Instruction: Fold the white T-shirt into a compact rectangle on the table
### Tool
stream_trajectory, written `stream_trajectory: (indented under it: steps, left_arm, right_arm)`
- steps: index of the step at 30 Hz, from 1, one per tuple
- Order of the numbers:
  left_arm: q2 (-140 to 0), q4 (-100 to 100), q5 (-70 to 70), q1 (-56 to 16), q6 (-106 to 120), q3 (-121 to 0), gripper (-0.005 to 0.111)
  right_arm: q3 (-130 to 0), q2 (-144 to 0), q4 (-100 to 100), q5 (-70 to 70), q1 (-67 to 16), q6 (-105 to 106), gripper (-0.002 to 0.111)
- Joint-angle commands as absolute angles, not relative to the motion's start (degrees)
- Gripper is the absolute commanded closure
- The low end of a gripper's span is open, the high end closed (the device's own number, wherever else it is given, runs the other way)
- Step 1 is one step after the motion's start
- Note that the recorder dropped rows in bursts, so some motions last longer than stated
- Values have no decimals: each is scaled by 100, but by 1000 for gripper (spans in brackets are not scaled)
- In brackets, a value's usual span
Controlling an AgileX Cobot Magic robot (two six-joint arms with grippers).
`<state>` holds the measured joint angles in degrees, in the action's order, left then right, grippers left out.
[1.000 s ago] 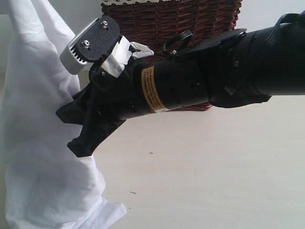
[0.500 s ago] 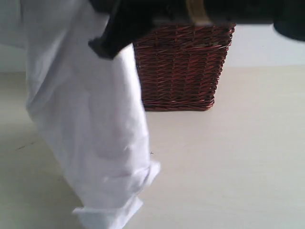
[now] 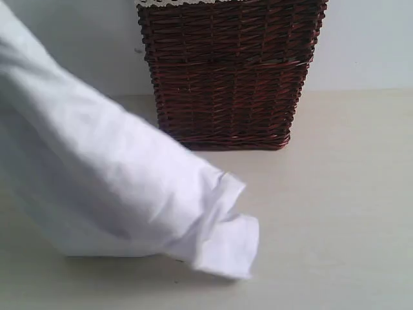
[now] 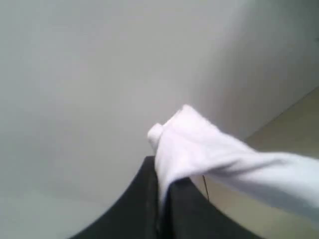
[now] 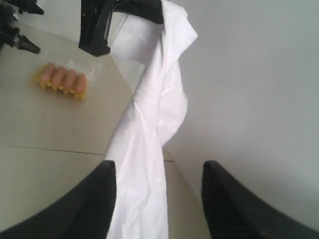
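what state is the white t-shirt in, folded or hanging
Hanging, not folded: the white T-shirt drapes as a bunched strip from the left gripper, jaws shut, its loose end near the table.

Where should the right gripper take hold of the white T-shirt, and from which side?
Probably the white T-shirt's loose hemmed end, down by the table. Come from the exterior view's right: the left gripper pinches the other end, so this one dangles free, its edge facing that way.

Nothing legible shows, even on the white T-shirt.
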<state>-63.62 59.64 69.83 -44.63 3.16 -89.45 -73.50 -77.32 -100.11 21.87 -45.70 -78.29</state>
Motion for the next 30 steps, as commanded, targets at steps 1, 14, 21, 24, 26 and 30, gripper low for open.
stream_trajectory:
  steps: [1, 14, 21, 24, 26, 30]
  left_arm:
    - [-6335, 6092, 6996, -4449, 51, -8934, 107]
    - [-6335, 4837, 6996, -4449, 510, -8934, 107]
    - [-6335, 4837, 6996, -4449, 538, -8934, 107]
    - [-6335, 4809, 6996, -4449, 538, -8934, 107]
    - [-6335, 4746, 6996, -4449, 538, -8934, 107]
    - [-6335, 4716, 6996, -4449, 538, -8934, 107]
  right_arm:
    - [-7111, -7713, -9995, 2712, -4560, -9280, 54]
    - [-5895, -9234, -9995, 3216, -4560, -8659, 54]
    - [-5872, -10677, -9995, 2529, -4560, -8616, 54]
    - [-5872, -10947, -9995, 2646, -4609, -8657, 54]
    - [-5872, -11008, -9995, 2575, -4773, -8598, 54]
    - [-5872, -11067, -9995, 1781, -5066, -8916, 54]
